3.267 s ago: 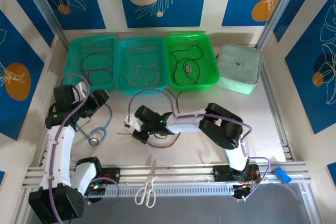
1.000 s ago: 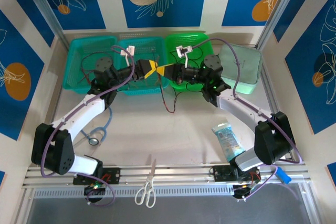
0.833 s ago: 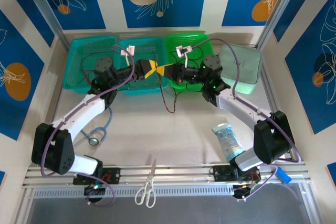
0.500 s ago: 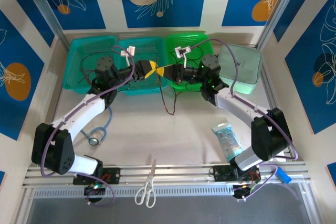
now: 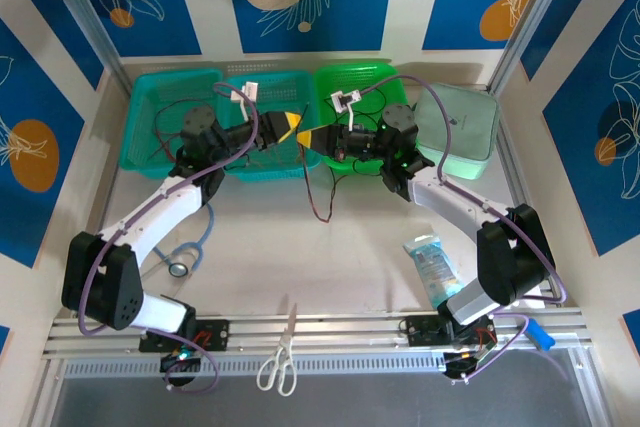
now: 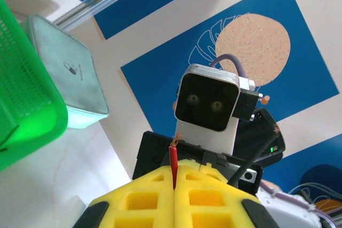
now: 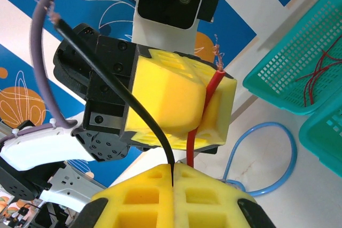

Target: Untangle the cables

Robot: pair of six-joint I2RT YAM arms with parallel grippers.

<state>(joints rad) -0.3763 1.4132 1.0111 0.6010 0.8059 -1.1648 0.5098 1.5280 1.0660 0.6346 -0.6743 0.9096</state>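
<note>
The left gripper [image 5: 287, 127] is shut tight on the red cable [image 6: 173, 161]. The cable's bare tip pokes out between the yellow fingers [image 6: 144, 198]. The right gripper [image 7: 172, 172] is shut tight on the black cable [image 7: 123, 89], which bends up and away from it. The red cable runs down just beside the right gripper's fingers.

The two grippers sit nose to nose over the middle teal basket [image 5: 240, 169] and the green basket [image 5: 395, 152]. A thin cable loop [image 5: 318, 192] hangs below them. The blue stethoscope [image 5: 200, 237] lies by the left arm. The scissors [image 5: 280, 357] are at the near edge.

Both cables are thin and bendy, with frayed coppery tips.
</note>
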